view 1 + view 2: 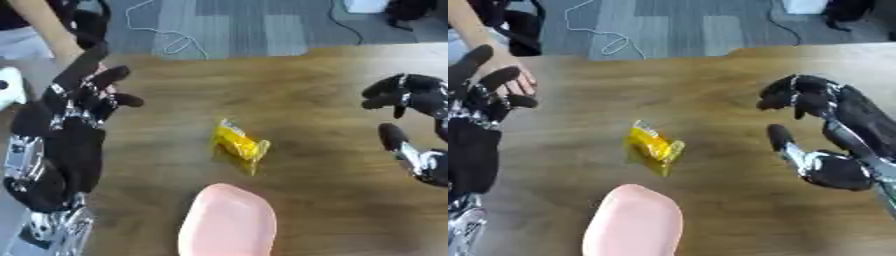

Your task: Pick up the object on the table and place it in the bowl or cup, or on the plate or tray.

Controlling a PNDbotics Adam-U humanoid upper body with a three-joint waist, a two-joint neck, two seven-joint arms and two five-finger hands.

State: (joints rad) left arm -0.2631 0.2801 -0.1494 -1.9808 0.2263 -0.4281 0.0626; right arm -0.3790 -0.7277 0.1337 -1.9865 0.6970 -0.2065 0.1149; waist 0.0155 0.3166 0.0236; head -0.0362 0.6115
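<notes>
A small yellow packet (238,145) lies on the wooden table (315,80) near its middle. Just in front of it, at the near edge, sits a pink oval plate (227,222). My left hand (74,117) is raised at the left side, fingers spread and straight, holding nothing, well left of the packet. My right hand (820,130) hovers at the right side with fingers loosely curved and thumb apart, nothing in it, to the right of the packet.
A person's bare hand (511,75) rests on the table's far left corner, behind my left hand. Beyond the far table edge is grey carpet with a white cable (171,40).
</notes>
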